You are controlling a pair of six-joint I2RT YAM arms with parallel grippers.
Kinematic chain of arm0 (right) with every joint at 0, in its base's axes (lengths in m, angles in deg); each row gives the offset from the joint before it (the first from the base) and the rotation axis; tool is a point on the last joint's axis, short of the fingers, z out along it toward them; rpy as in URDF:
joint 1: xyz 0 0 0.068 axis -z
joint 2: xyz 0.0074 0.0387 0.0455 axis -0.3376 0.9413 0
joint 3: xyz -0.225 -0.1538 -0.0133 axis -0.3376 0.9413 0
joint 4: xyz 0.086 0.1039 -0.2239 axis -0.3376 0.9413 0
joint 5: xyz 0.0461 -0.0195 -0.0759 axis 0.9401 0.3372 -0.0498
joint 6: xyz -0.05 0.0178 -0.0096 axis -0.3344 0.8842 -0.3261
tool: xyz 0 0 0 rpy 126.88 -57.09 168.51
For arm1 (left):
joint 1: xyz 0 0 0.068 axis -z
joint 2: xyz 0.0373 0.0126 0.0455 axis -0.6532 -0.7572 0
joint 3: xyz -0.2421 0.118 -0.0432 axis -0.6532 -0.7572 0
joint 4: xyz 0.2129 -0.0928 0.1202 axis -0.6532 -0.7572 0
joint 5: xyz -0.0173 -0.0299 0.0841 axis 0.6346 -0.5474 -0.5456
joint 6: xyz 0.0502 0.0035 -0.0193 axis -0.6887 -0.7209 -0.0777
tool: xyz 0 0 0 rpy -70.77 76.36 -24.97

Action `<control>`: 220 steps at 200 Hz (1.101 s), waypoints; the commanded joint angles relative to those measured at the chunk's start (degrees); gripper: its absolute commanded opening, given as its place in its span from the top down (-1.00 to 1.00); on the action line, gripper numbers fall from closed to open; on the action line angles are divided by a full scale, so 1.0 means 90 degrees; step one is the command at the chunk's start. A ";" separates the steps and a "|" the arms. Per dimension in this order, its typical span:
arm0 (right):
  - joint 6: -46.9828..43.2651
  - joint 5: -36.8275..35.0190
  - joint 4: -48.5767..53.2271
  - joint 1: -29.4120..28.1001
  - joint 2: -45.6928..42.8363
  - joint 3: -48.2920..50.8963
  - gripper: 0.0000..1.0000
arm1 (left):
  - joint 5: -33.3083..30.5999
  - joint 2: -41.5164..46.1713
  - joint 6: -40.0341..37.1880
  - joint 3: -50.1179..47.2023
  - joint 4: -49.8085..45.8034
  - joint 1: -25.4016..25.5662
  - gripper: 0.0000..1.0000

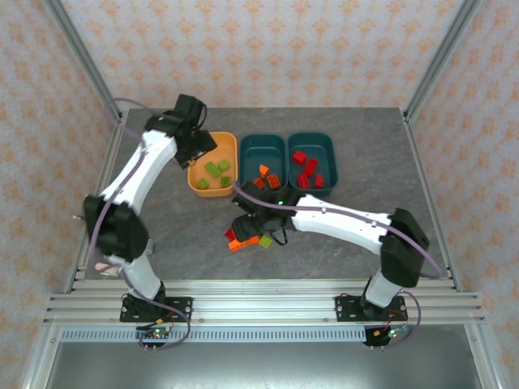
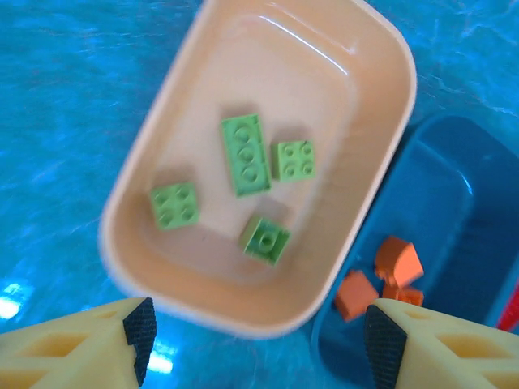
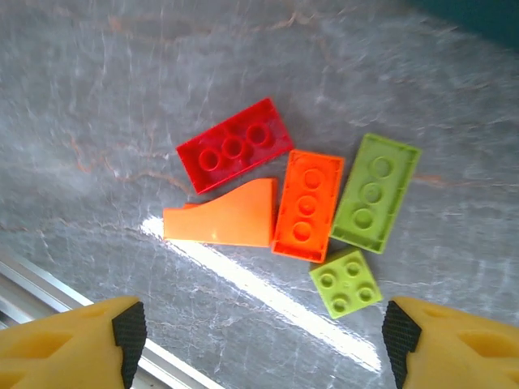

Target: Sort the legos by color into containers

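Note:
The light orange tub [image 1: 231, 146] holds several lime green legos [image 2: 246, 154]. My left gripper [image 2: 255, 344] hangs open and empty above that tub's near end [image 2: 243, 320], and from above it sits at the tub's left side [image 1: 199, 152]. The middle teal tub [image 1: 280, 146] holds orange pieces [image 2: 389, 271]. The right teal tub [image 1: 328, 150] holds red legos [image 1: 306, 170]. My right gripper [image 3: 263, 340] is open above a loose pile on the table: a red brick [image 3: 235, 146], an orange wedge [image 3: 223, 217], an orange brick [image 3: 308, 204], a long green brick [image 3: 375, 193] and a small green brick [image 3: 346, 282].
The aluminium rail [image 1: 259, 304] runs along the table's near edge, just below the loose pile [image 1: 243, 241]; it shows at the lower left of the right wrist view [image 3: 32, 284]. Frame posts stand at the back corners [image 1: 430, 61].

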 commanded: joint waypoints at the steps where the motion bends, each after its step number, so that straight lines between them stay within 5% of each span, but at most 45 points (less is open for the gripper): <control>1: -0.0044 -0.0261 0.0440 -0.0288 0.0435 -0.0526 -0.55 | -0.0389 0.0997 -0.0024 -0.1150 -0.0235 -0.0038 -0.43; 36: 0.0013 -0.0411 0.0569 -0.0545 0.1043 -0.0921 -0.53 | -0.0406 0.2918 0.0181 -0.2997 -0.0449 0.0002 -0.44; 79: 0.0279 -0.0414 0.0876 -0.0591 0.1808 -0.1316 -0.81 | -0.0336 0.4382 0.0513 -0.4175 -0.0838 0.0121 -0.46; 220: 0.0123 -0.0567 0.1220 -0.0586 0.2901 -0.2230 -0.56 | -0.0640 0.5618 0.0927 -0.4325 -0.1644 0.0118 -0.49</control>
